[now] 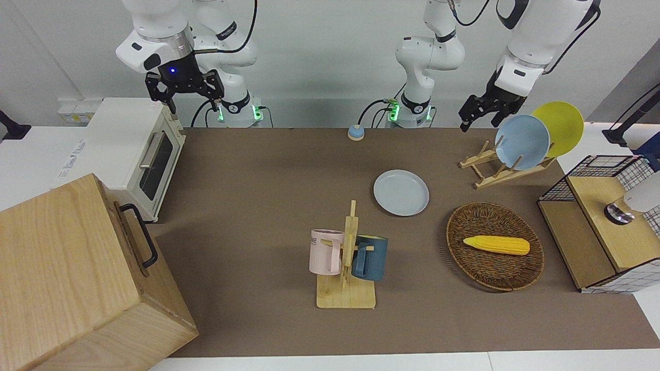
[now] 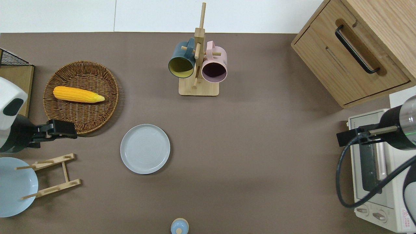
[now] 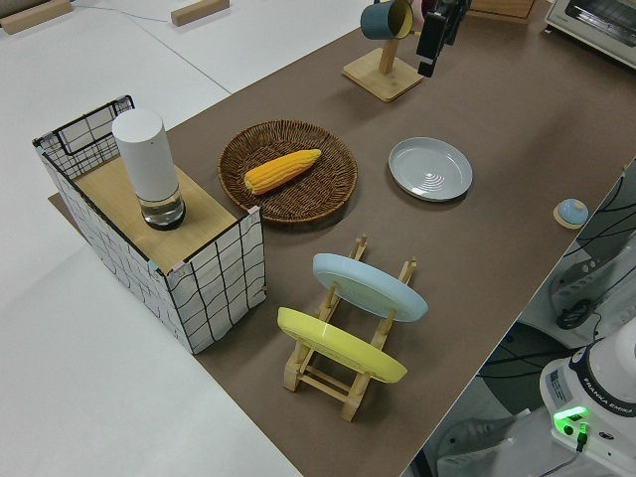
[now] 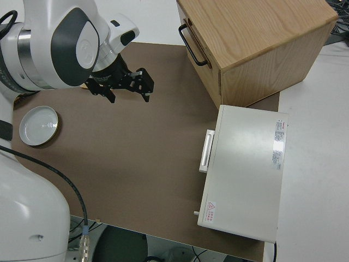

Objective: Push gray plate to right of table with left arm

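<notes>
The gray plate (image 1: 401,192) lies flat on the brown table (image 1: 258,206), nearer to the robots than the mug rack. It also shows in the overhead view (image 2: 145,149), the left side view (image 3: 429,168) and the right side view (image 4: 38,126). My left gripper (image 1: 480,119) is open and empty, up in the air. In the overhead view the left gripper (image 2: 66,129) is over the wicker basket's rim, apart from the plate, toward the left arm's end. My right gripper (image 1: 184,100) is open and parked; it also shows in the right side view (image 4: 128,90).
A wicker basket (image 2: 97,107) holds a corn cob (image 2: 78,94). A wooden plate rack (image 1: 495,170) carries a bluer plate (image 1: 522,141) and a yellow plate (image 1: 562,126). A mug rack (image 1: 346,268), a wooden cabinet (image 1: 67,278), a toaster oven (image 1: 134,149), a wire crate (image 1: 603,221) and a small blue knob (image 1: 356,132) stand around.
</notes>
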`<state>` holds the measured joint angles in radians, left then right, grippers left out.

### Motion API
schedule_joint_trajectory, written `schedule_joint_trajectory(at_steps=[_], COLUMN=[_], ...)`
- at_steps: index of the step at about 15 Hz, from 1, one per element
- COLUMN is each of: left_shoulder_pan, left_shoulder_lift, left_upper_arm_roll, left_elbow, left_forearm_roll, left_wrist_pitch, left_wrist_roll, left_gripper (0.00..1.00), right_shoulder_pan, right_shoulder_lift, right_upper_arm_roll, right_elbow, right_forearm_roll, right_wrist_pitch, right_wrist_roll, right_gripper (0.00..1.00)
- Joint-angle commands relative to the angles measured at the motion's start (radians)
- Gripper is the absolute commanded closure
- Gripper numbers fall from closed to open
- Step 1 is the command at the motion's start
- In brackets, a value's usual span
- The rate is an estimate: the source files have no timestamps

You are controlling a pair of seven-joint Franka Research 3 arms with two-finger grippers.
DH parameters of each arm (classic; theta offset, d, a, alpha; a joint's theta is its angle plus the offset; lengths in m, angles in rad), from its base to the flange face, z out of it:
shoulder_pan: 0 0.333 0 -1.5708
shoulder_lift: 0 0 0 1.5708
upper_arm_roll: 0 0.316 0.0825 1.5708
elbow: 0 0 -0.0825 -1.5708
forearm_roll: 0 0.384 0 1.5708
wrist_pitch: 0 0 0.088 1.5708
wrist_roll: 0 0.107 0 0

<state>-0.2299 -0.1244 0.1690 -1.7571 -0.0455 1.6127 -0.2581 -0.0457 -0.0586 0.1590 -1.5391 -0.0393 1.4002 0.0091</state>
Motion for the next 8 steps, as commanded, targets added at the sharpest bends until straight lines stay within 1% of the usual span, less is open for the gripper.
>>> schedule_joint_trajectory(at_steps=[1,4,8], left_shoulder_pan=[0.020,0.021,0.021], left_shoulder_lift=[-0.014,0.006,0.012], left_upper_arm_roll=[-0.008,-0.008,-0.008], left_elbow=[-0.114,-0.145,-0.206], left_forearm_roll=[0.019,0.013,0.012], left_wrist_pitch=[0.113,0.145,0.222], left_wrist_roll=[0.002,-0.001,0.000], left_gripper=[0.01,0.01,0.01], right_shoulder_pan=[-0.008,-0.008,-0.008], right_shoulder_lift=[-0.010,-0.010,-0.010], right_upper_arm_roll=[0.005,0.005,0.005], right_elbow=[-0.004,-0.004,-0.004], right_forearm_roll=[-0.001,0.001,0.001], right_wrist_pitch=[-0.012,-0.012,-0.012], right_wrist_roll=[-0.008,-0.008,-0.008], right_gripper=[0.005,0.005,0.005])
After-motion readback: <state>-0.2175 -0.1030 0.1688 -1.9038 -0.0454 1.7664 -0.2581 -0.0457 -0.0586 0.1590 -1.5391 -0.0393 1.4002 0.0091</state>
